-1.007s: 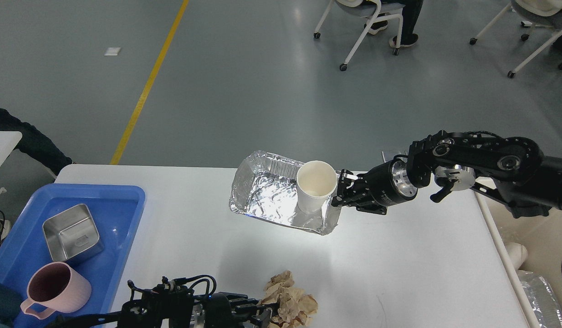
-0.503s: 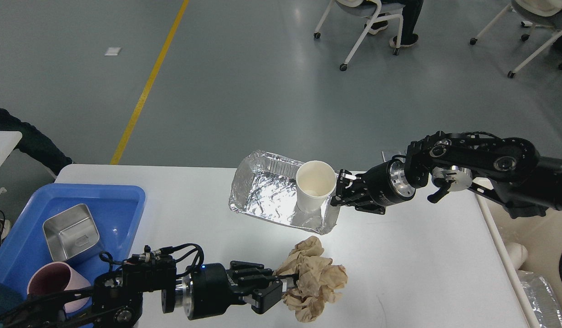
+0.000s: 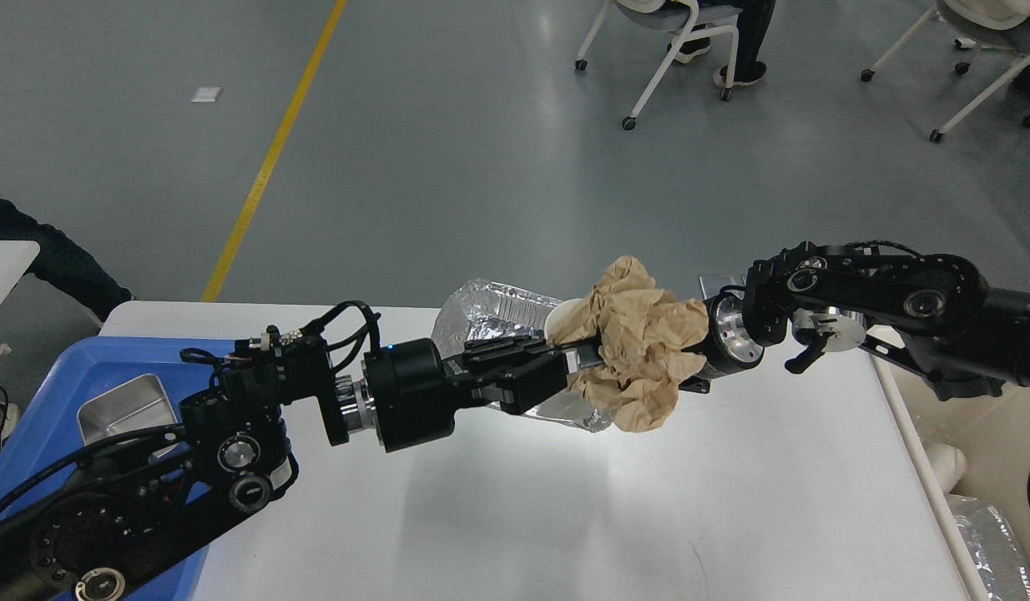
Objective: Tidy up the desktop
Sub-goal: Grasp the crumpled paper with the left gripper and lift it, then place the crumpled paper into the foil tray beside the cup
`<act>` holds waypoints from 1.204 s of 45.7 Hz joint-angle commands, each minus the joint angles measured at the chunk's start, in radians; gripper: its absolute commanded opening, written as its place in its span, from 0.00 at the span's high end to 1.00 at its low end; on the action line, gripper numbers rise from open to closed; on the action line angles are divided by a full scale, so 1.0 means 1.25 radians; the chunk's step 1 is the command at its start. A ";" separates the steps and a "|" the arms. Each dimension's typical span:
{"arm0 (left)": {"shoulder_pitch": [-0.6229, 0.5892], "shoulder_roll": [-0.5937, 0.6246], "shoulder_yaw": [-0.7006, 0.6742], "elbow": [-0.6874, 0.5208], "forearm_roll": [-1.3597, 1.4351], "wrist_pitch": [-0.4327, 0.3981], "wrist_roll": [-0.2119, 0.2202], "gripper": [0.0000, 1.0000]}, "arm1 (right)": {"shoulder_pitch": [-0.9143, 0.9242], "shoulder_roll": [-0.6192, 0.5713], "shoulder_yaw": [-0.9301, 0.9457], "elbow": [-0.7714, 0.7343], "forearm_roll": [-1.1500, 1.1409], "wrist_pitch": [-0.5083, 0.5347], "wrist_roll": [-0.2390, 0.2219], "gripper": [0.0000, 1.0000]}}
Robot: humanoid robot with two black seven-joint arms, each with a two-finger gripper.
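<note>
Head view: my left gripper (image 3: 575, 367), clamped on a crumpled wad of brown paper (image 3: 640, 355), held it above the white paper cup (image 3: 559, 320) that stood in the shiny aluminium foil tray (image 3: 490, 307).

To my judgement, the wad needed centring over the cup's mouth and lowering before I let go, since it looked wider than the rim and could tip the cup. My right gripper was hidden behind the paper, so I could not tell its state. I worked over the desktop, a large smooth white tabletop with rounded corners (image 3: 732, 501), with a blue plastic tray (image 3: 56, 392) holding a square steel tin (image 3: 118, 405) at its left end; beyond lay grey floor, a yellow line (image 3: 273, 150) and white wheeled chairs (image 3: 665, 42).
</note>
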 commanded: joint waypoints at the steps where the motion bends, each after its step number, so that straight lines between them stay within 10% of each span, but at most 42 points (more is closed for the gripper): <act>1: -0.014 -0.005 -0.004 0.001 -0.016 -0.001 0.004 0.98 | 0.000 0.001 0.000 0.000 -0.001 0.000 0.000 1.00; 11: -0.014 0.003 -0.007 0.001 -0.016 0.003 0.010 0.98 | 0.000 0.001 -0.001 0.000 -0.001 -0.001 0.000 1.00; 21: 0.001 0.111 -0.106 0.004 -0.018 -0.001 0.087 0.96 | -0.002 0.004 -0.001 -0.001 -0.001 -0.001 0.000 1.00; 35: 0.054 0.302 -0.118 0.033 -0.032 -0.003 0.087 0.95 | -0.005 0.009 -0.001 -0.002 -0.003 -0.002 0.000 1.00; 55: 0.137 0.255 -0.106 0.101 -0.028 -0.001 0.088 0.90 | -0.005 0.010 0.003 -0.002 -0.003 -0.002 0.000 1.00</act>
